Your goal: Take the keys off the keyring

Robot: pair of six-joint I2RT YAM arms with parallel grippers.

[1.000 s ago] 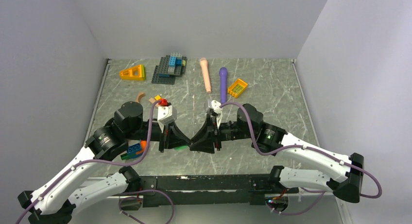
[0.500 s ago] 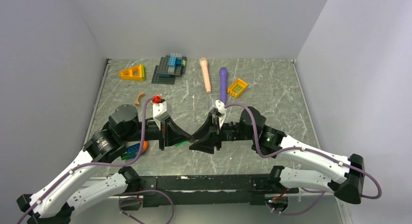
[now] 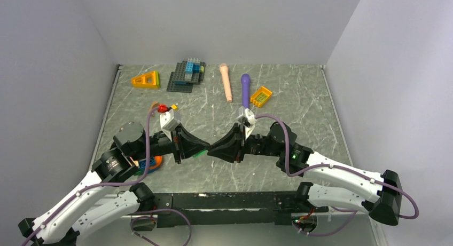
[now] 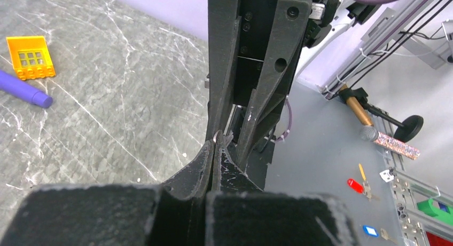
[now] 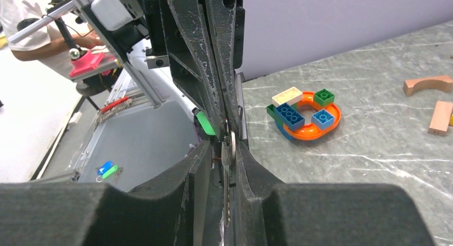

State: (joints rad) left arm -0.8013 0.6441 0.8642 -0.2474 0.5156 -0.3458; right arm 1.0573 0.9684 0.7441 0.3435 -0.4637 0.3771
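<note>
My two grippers meet tip to tip over the near middle of the table. My left gripper (image 3: 205, 146) (image 4: 215, 147) is shut on a thin metal keyring (image 4: 217, 135) that pokes out just past its fingertips. My right gripper (image 3: 213, 150) (image 5: 228, 144) is closing on a flat metal key (image 5: 228, 156), seen edge on between its fingers. A green key tag (image 5: 205, 123) hangs beside the junction; it also shows in the top view (image 3: 198, 153). Each wrist view shows the other gripper's fingers straight ahead.
An orange ring with Duplo bricks (image 3: 149, 163) (image 5: 307, 113) lies near my left arm. Wooden blocks (image 5: 427, 85) lie beyond it. At the back stand a yellow wedge (image 3: 146, 79), a grey baseplate with bricks (image 3: 186, 75), a peach cylinder (image 3: 226, 81), a purple cylinder (image 3: 245, 91) and a yellow brick (image 3: 261, 96).
Both wrists have turned a little. The fingertips stay together at the middle, a little further from the near edge.
</note>
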